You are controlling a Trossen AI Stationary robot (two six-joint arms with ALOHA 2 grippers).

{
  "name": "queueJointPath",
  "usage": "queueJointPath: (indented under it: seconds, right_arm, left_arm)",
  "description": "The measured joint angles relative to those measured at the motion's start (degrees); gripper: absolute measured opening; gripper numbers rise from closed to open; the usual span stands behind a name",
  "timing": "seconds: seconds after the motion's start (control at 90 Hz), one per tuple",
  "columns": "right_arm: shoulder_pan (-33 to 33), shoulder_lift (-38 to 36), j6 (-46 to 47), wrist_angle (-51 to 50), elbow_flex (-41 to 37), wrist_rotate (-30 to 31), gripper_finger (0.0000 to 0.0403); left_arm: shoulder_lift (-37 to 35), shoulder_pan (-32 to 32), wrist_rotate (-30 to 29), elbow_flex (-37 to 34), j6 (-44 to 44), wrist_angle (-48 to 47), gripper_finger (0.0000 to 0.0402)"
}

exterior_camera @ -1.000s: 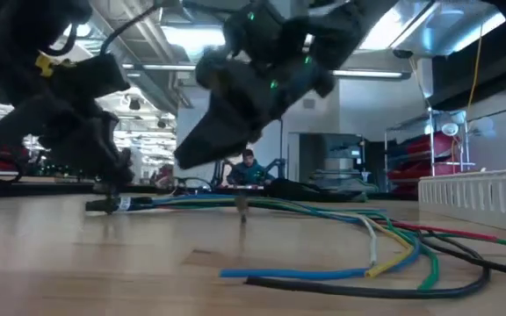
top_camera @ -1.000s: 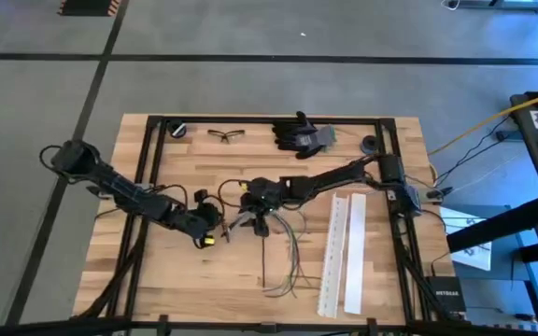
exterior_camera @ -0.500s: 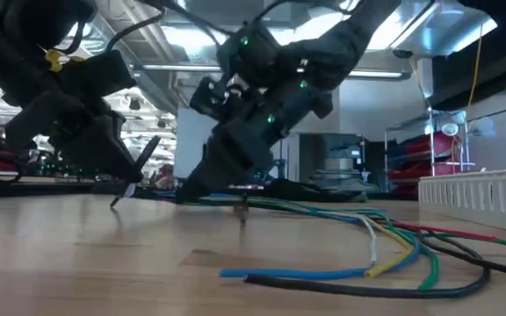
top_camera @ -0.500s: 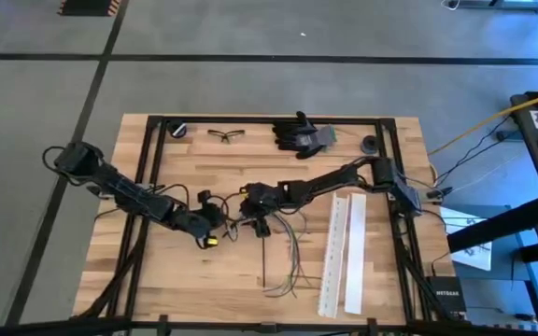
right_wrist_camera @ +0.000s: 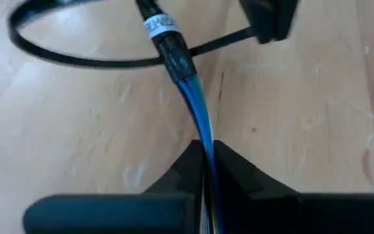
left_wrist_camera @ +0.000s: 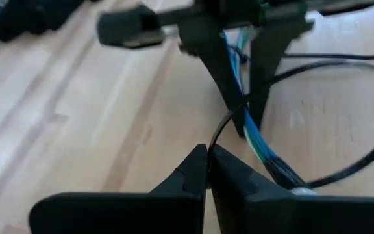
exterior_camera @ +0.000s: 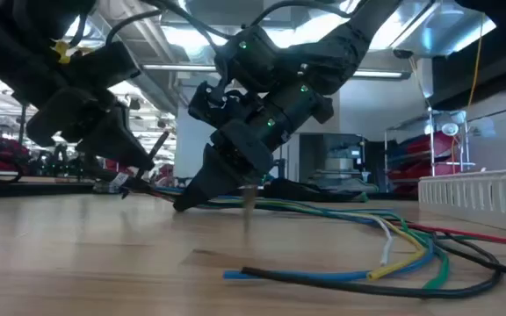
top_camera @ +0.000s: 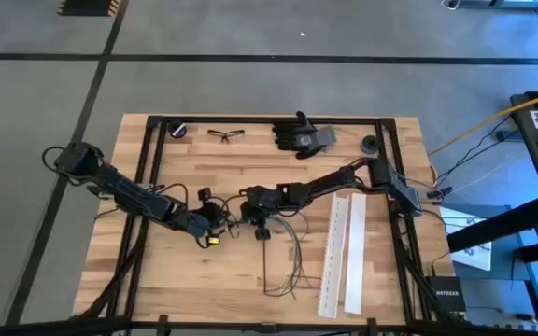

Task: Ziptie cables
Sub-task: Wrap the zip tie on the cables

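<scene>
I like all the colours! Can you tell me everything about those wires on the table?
The cables are thin bendy wires: blue, green, yellow, white, red and black. At one end they gather into a tight bunch wrapped in black with a white label. The right gripper has its fingers shut on the bunch, lifting it slightly. A thin black ziptie loops round it. The loose ends fan out across the wooden table.

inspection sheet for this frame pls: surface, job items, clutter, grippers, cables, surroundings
Surface: wooden table, black frame around it.
Job's things: cables fanned at centre; black ziptie looped round their bunched end.
Clutter: glasses, black gloves, two white strips.
Grippers: left gripper shut on the ziptie; right gripper shut on the cables.
Cables: yellow cord off the table's right.
Surroundings: grey floor; workshop behind.
</scene>
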Motion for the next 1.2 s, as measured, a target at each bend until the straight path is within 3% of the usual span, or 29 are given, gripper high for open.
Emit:
queueJointPath:
  seconds: [0.289, 0.656, 0.789, 0.978, 1.2]
  right_arm:
    - [0.31, -0.02, 1.14, 3.31, 2.28, -6.68, 0.0002]
    - [0.6, -0.17, 9.98, 0.68, 2.49, -3.32, 0.0006]
    - [-0.47, -0.21, 14.66, 0.24, 2.49, -3.81, 0.0042]
    - [-2.58, -3.94, 14.61, -6.49, 2.47, -10.29, 0.0126]
    - [-5.01, -12.01, 10.29, -18.98, 2.51, -8.27, 0.0185]
  left_arm:
    - [0.07, 2.38, -1.86, 0.67, 5.29, 0.62, 0.0]
    - [0.14, 3.5, -2.72, 0.67, 27.65, 4.7, 0.0]
    - [0.14, 2.61, -2.82, 0.79, 32.69, 4.73, 0.0]
    - [0.14, 1.71, -3.12, 2.15, 40.56, 4.6, 0.0]
    - [0.14, 1.69, -3.19, 2.9, 47.56, 4.68, 0.0]
